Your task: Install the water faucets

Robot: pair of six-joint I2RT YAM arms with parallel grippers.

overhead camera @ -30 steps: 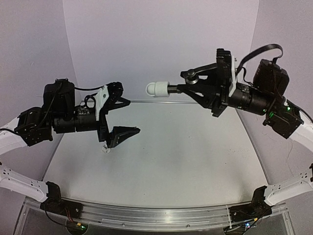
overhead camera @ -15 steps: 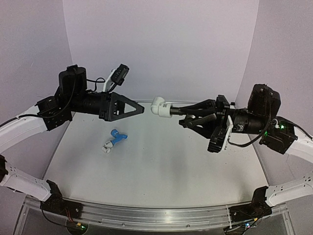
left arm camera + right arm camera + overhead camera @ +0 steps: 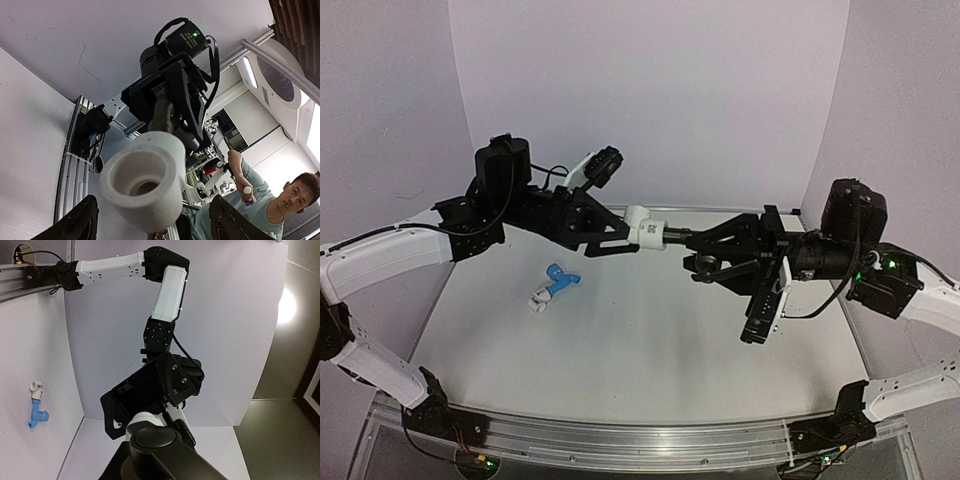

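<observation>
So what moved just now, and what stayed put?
The left gripper rose and swung toward the middle; its jaws, narrowing but open, now flank the white fitting. The right gripper lowered, keeping its grip on the metal faucet carrying that fitting. The blue faucet stayed on the table.

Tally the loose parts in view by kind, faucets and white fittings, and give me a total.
Faucets: 2 (dark metal faucet, blue plastic faucet)
White fittings: 2 (white fitting on the metal faucet's tip, white fitting at the blue faucet's end)
Total: 4
</observation>
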